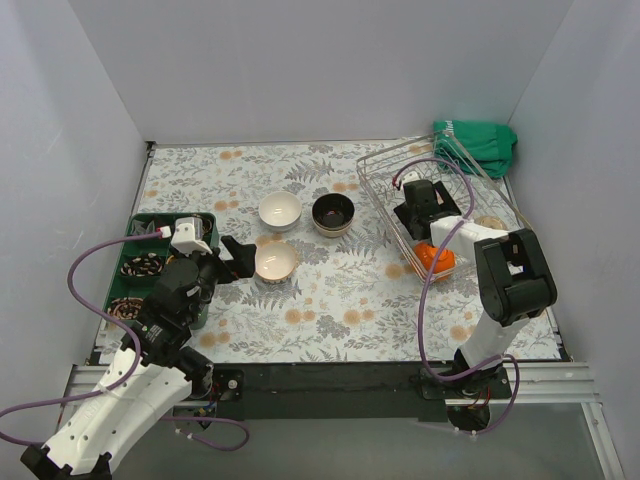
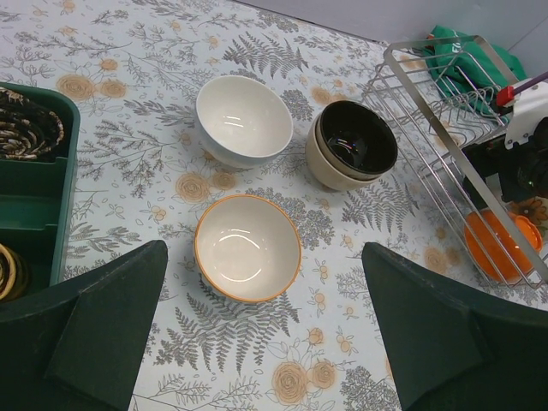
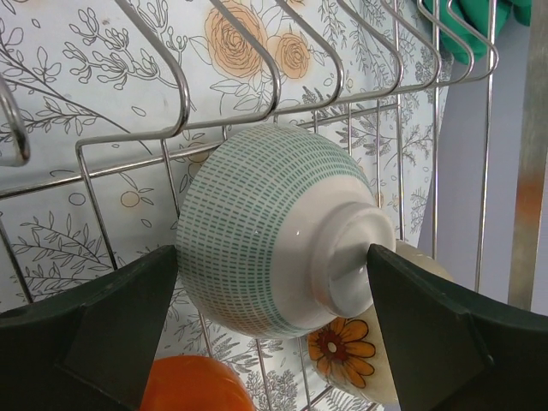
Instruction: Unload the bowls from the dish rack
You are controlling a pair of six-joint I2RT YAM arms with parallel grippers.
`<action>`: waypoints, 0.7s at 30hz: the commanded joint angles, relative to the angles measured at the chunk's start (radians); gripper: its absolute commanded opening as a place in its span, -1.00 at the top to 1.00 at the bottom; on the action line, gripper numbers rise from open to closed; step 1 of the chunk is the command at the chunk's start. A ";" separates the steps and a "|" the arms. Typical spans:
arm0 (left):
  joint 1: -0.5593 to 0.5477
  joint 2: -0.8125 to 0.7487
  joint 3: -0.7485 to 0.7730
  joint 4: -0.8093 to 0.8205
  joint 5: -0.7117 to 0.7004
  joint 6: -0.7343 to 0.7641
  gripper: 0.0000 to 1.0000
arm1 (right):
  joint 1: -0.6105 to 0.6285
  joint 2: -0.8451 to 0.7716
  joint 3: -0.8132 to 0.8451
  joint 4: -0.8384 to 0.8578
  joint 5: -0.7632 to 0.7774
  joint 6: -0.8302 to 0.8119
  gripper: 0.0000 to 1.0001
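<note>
The silver wire dish rack (image 1: 386, 152) stands at the back right. In the right wrist view my right gripper (image 3: 274, 267) is open around a white bowl with teal stripes (image 3: 257, 223) lying on its side among the rack prongs (image 3: 175, 77); one finger touches its rim side, the other its foot. An orange bowl (image 3: 188, 385) and a flower-painted bowl (image 3: 360, 364) lie below it. My left gripper (image 2: 265, 334) is open and empty above the table, just short of an orange-rimmed cream bowl (image 2: 247, 248). A white bowl (image 2: 244, 120) and a dark brown bowl (image 2: 355, 141) nested in a cream one stand beyond.
A green compartment tray (image 1: 150, 225) with patterned items sits at the left beside my left arm. A green cloth (image 1: 480, 140) lies behind the rack in the back right corner. White walls close in the flowered table.
</note>
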 commanded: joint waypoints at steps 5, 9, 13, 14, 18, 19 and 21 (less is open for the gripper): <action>0.008 -0.005 -0.006 -0.011 0.010 0.018 -0.96 | -0.004 0.102 -0.039 0.063 0.000 -0.070 -0.97; 0.007 -0.002 -0.006 -0.012 0.012 0.018 -0.96 | -0.002 0.136 -0.056 0.083 0.031 -0.090 -0.97; 0.008 0.002 -0.006 -0.011 0.013 0.018 -0.97 | 0.004 0.137 -0.070 0.110 0.074 -0.110 -0.83; 0.008 0.002 -0.006 -0.012 0.013 0.018 -0.97 | 0.011 0.136 -0.070 0.113 0.081 -0.113 -0.78; 0.010 0.005 -0.006 -0.012 0.013 0.018 -0.97 | 0.034 0.118 -0.067 0.133 0.118 -0.125 -0.50; 0.011 0.005 -0.006 -0.012 0.013 0.018 -0.97 | 0.041 0.110 -0.065 0.135 0.124 -0.127 -0.44; 0.011 0.007 -0.006 -0.011 0.013 0.018 -0.97 | 0.054 0.087 -0.058 0.136 0.124 -0.125 -0.26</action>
